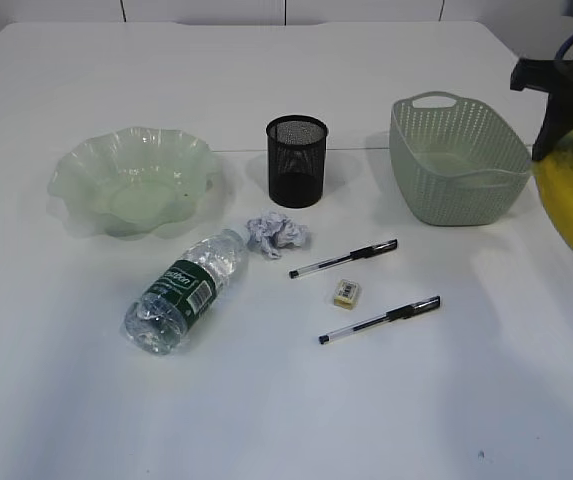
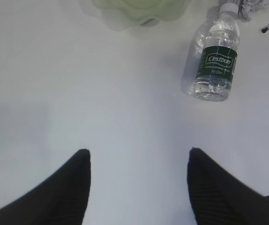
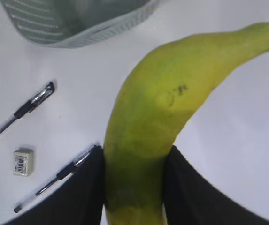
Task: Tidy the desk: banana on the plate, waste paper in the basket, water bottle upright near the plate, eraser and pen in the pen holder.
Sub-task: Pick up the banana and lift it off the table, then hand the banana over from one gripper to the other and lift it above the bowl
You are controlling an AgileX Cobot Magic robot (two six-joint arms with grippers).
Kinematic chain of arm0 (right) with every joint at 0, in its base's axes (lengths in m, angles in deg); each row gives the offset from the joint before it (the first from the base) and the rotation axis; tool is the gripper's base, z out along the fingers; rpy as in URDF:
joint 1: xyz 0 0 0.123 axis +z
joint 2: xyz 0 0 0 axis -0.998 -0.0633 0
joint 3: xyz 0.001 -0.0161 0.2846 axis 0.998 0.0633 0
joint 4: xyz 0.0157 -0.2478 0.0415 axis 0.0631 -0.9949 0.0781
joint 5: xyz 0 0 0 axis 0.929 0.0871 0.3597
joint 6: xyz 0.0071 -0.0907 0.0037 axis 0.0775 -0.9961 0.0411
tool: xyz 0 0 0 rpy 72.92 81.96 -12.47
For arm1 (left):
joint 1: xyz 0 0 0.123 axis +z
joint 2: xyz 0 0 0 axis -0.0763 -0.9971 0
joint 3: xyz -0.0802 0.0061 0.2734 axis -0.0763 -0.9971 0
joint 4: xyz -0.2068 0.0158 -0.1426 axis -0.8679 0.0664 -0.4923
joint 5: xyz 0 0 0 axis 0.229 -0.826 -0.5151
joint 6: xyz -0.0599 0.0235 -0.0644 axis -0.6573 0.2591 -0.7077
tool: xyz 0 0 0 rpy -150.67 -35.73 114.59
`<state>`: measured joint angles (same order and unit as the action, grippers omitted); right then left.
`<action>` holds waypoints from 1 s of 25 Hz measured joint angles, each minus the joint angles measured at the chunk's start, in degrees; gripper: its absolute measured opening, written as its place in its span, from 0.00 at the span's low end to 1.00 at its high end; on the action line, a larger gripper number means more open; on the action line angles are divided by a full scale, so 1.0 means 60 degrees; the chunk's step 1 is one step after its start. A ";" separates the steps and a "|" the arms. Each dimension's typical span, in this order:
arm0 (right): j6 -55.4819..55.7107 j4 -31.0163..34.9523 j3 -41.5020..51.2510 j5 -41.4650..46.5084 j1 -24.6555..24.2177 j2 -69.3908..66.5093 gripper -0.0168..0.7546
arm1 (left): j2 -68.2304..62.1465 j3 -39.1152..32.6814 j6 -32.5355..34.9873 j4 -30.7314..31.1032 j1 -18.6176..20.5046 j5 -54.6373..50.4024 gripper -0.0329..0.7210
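Right gripper (image 3: 134, 187) is clamped on the banana (image 3: 157, 122), held in the air right of the basket (image 1: 456, 160); left gripper (image 2: 139, 187) gapes empty. Carry it high over the clutter, lower into the plate (image 1: 131, 180) before letting go.

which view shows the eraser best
The exterior view: the eraser lies whole between the two pens, top face visible. The right wrist view shows it too, small near the left edge, its barcode visible. The left wrist view does not show it.
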<state>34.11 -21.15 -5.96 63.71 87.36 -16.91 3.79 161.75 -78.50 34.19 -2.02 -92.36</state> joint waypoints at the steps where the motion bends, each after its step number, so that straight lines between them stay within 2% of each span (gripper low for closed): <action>1: -0.0169 0.0128 0.0000 -0.0143 0.0000 0.0078 0.35 | 0.0000 0.0000 0.0000 -0.0066 0.0000 0.0000 0.65; 6: -0.1117 0.1019 0.0000 -0.0896 0.0000 0.0515 0.35 | 0.0000 0.0000 0.0000 -0.0428 0.0000 0.0019 0.65; 13: -0.3914 0.3682 0.0000 -0.1946 0.0000 0.0750 0.35 | 0.0000 0.0000 0.0000 -0.0751 0.0000 0.0034 0.65; 20: -0.7073 0.7061 0.0000 -0.2336 0.0000 0.0805 0.35 | 0.0000 0.0000 0.0000 -0.1019 0.0000 0.0096 0.65; 25: -0.9559 1.0384 0.0000 -0.2200 0.0000 0.0805 0.35 | 0.0000 0.0000 0.0000 -0.1736 0.0000 0.0581 0.65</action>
<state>-23.25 41.16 -5.96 50.51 87.36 -12.08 3.79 161.75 -78.50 23.77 -2.02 -88.88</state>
